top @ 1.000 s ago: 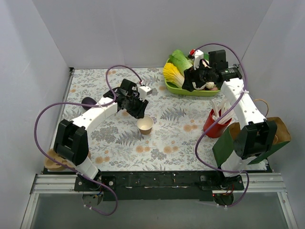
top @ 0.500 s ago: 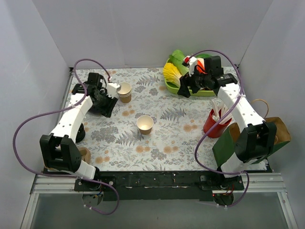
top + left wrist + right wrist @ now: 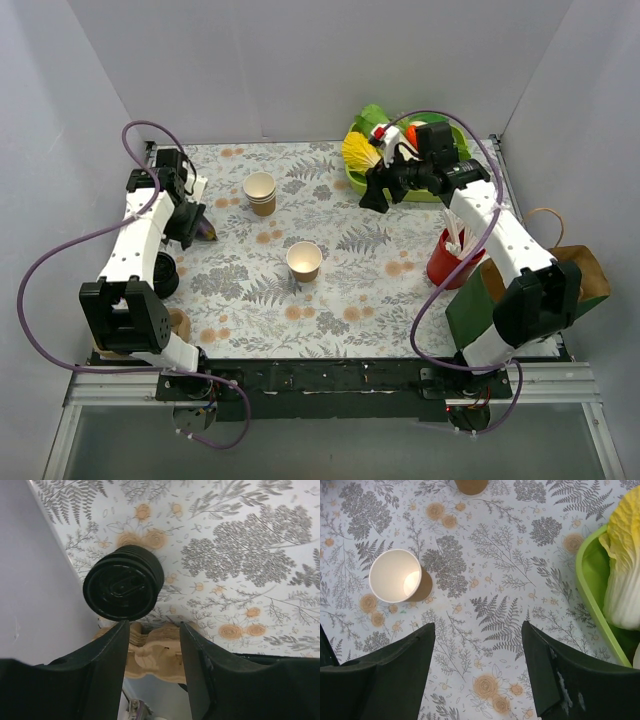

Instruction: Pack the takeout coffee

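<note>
1. The paper cup [image 3: 304, 261] stands upright and lidless near the middle of the bench [image 3: 350, 310], its cream-white inside showing.
2. A stack of black lids [image 3: 124, 582] sits at the bench's left edge, just beside the wall and well apart from the paper cup.
3. The left hand [image 3: 152, 630] hovers over the bench near the lids, fingers spread, nothing between them.
4. The right hand [image 3: 477, 630] hangs above the bench between the paper cup and the green tray [image 3: 590, 580], fingers spread wide, gripping nothing.
5. A stack of lidless cups [image 3: 260, 190] stands behind the paper cup; a red cup of straws [image 3: 450, 262] stands at the right.
</note>
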Robot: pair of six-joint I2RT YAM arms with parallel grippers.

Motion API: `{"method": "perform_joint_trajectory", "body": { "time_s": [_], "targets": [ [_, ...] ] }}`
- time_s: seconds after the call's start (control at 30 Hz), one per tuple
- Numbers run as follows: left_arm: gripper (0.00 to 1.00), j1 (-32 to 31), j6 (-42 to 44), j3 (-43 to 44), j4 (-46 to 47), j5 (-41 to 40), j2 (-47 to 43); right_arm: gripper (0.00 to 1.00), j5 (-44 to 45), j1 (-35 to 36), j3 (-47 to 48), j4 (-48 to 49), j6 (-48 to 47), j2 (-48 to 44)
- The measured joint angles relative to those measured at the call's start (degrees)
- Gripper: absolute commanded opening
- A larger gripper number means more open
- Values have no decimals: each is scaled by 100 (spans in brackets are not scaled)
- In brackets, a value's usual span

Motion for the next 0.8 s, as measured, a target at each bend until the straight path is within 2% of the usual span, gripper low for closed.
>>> {"method": "perform_joint_trajectory", "body": {
  "time_s": [0.13,0.23,0.47,0.8],
  "targets": [
    [48,422,-81,96,101,-411,160,77,133,254,446,-378,-149,221],
    [48,999,-107,472,186,-649,382,77,330,361,826,-728,-208,492],
    [45,2087,-310,697,380,-505,887,77,693,439,1547,-1460,-221,1132],
    [39,2337,-542,920,376,205,1749,77,911,492,1956,-1808,-247,1381]
  ]
}}
